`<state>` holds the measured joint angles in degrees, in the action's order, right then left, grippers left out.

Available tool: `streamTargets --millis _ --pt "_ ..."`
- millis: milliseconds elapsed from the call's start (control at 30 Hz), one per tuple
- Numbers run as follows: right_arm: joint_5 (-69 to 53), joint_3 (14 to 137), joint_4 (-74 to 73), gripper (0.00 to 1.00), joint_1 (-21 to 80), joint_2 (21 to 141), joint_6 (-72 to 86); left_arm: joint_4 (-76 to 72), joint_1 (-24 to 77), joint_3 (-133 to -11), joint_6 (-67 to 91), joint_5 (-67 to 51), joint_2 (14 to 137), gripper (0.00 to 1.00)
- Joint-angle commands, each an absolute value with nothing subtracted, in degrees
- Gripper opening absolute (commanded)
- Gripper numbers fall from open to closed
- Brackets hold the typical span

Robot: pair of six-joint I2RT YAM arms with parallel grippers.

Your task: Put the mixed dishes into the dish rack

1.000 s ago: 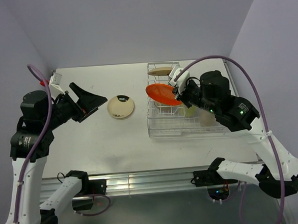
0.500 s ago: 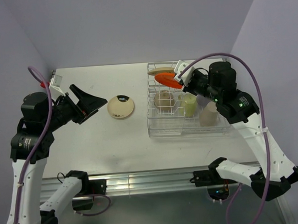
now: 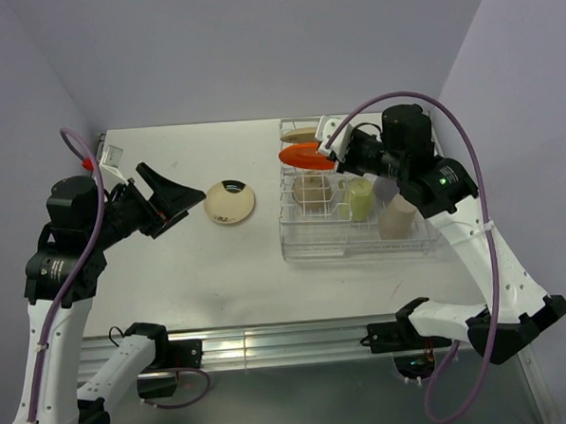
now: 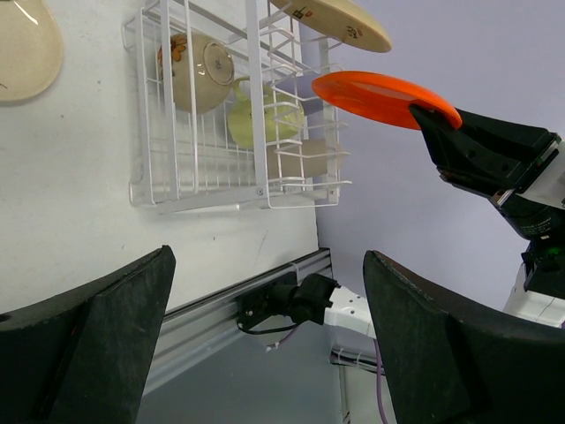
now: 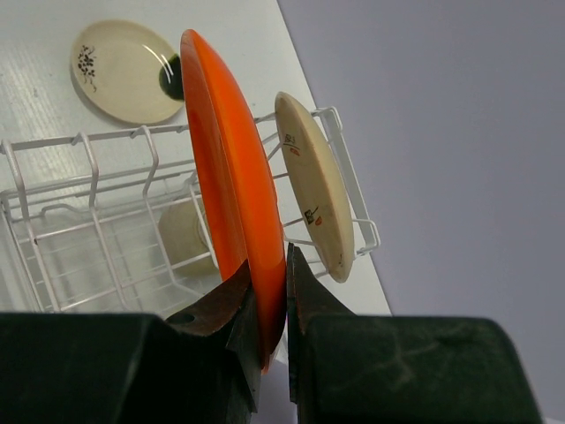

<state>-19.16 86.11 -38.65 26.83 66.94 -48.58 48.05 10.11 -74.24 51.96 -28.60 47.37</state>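
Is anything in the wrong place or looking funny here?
Nothing looks spilled or broken. One saucer lies flat on the table, left of the rack, not loaded. The right gripper holds the orange plate tilted over the rack, not yet in a slot.

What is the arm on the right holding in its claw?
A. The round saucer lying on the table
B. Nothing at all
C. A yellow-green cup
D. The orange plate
D: the right gripper is pinched shut on the rim of the orange plate, which it holds on edge over the dish rack, beside a cream plate standing in a slot.
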Motion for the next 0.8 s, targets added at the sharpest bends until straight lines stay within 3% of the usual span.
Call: streamTargets --millis 0,767 --pt "-21.09 86.93 -36.83 0.00 26.02 65.83 -49.57 47.02 10.20 -73.92 52.12 -28.65 46.58 0.94" --pt "-20.30 84.11 -34.01 0.00 25.05 71.01 -49.31 48.08 10.20 -70.49 53.08 -27.51 48.16 0.94"
